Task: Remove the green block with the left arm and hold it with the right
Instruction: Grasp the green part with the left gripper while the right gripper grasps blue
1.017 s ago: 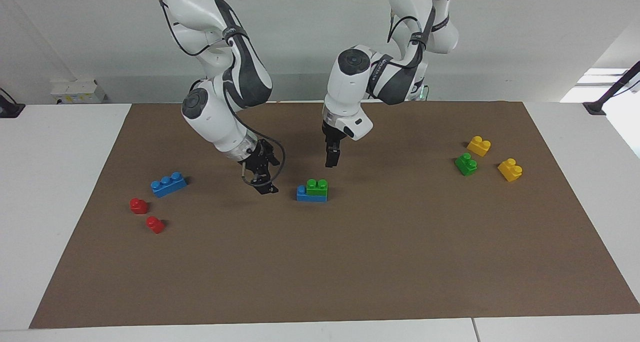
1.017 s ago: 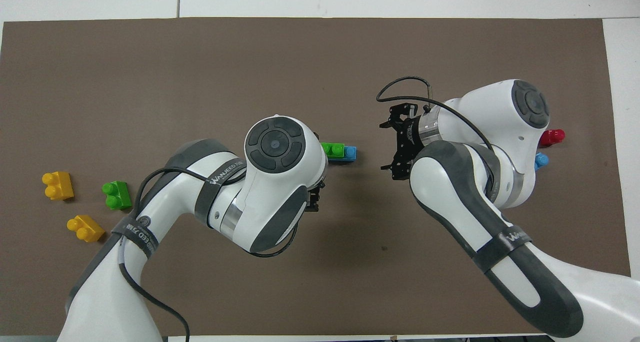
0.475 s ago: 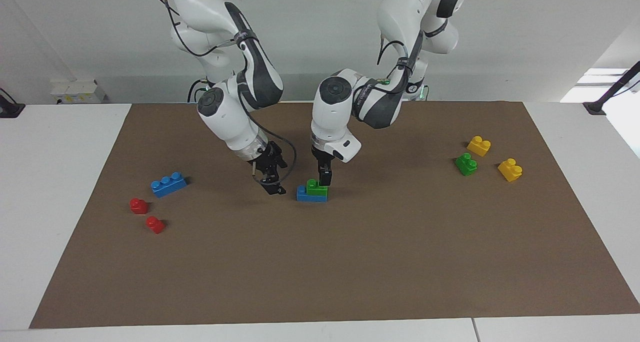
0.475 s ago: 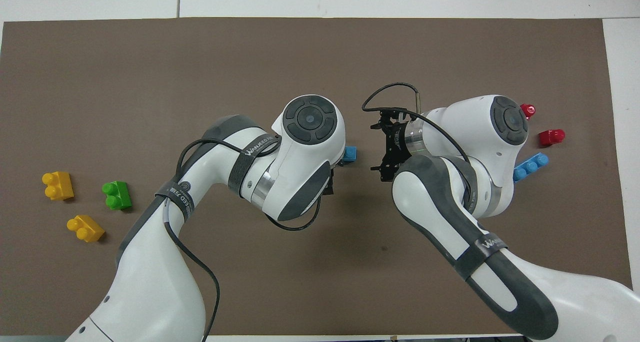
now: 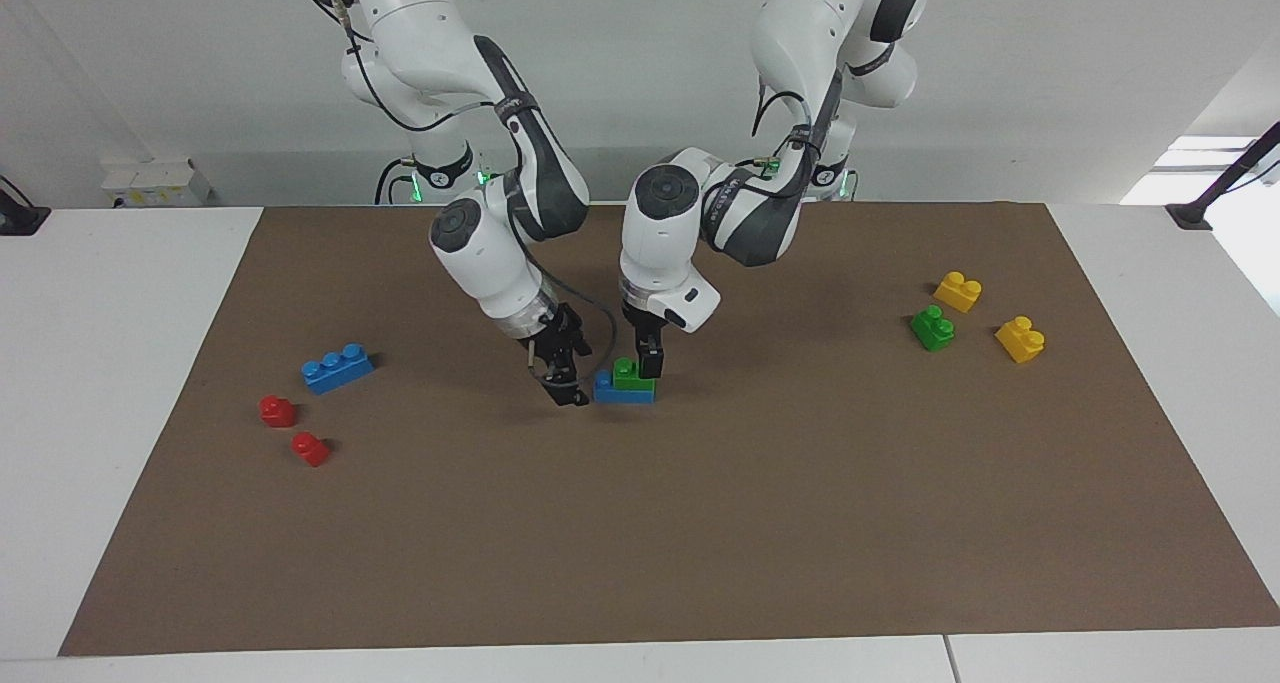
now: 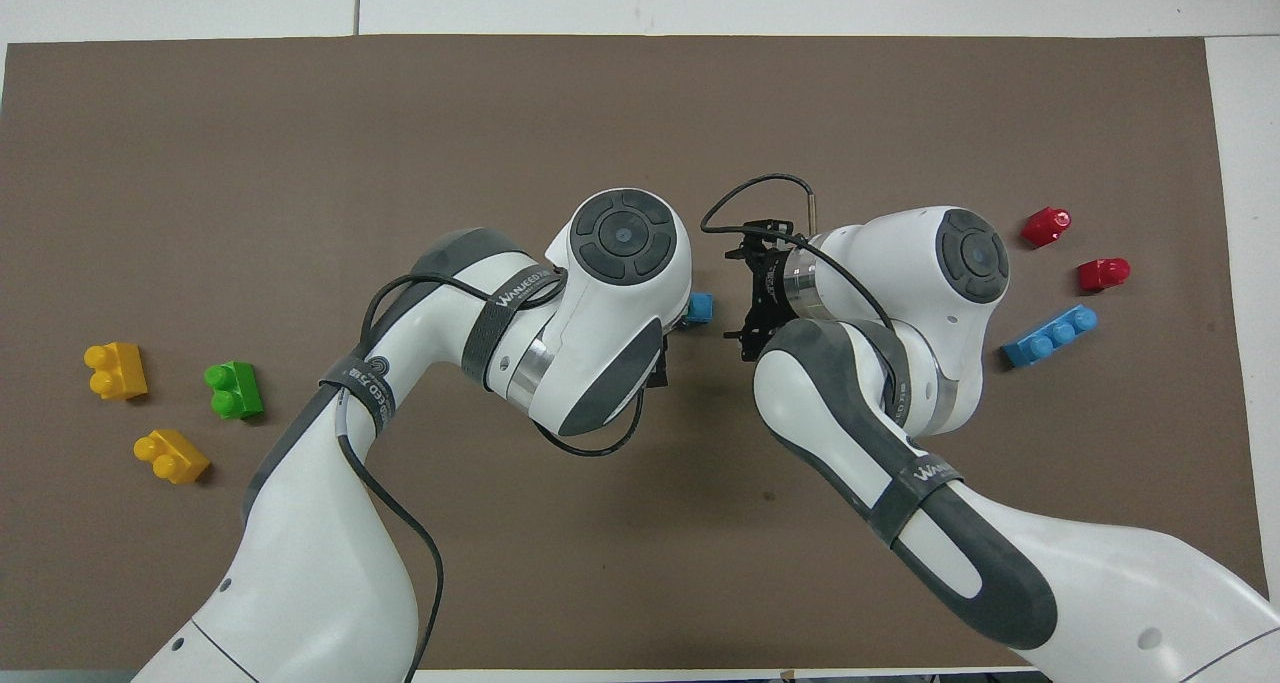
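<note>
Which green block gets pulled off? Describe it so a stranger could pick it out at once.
Start at the middle of the brown mat, where both arms reach down. There a blue block lies with the green block stacked on it, under the left tool. The other green block sits alone on the mat beside two yellow ones.

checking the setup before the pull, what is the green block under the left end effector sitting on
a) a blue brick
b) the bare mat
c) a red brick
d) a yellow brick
a: in the facing view the green block at the left end effector sits stacked on a blue brick, whose uncovered end sticks out toward the right end effector.
</note>
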You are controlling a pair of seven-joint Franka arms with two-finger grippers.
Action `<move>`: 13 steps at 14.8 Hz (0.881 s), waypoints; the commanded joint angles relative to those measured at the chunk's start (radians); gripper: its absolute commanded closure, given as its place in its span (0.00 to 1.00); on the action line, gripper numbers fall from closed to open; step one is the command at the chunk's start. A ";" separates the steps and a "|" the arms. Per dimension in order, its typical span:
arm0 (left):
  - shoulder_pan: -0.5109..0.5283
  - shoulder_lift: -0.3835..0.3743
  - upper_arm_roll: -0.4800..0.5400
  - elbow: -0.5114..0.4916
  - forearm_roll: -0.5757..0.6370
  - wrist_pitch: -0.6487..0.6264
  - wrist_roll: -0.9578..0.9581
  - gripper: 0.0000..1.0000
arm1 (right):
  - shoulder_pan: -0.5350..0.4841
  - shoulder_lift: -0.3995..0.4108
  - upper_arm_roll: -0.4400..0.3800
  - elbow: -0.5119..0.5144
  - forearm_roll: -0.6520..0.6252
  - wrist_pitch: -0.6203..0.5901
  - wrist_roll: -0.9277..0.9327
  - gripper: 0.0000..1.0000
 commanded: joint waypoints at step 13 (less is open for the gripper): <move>-0.016 0.043 0.026 0.020 0.037 0.067 -0.043 0.00 | 0.047 0.061 -0.002 0.009 0.035 0.107 0.026 0.02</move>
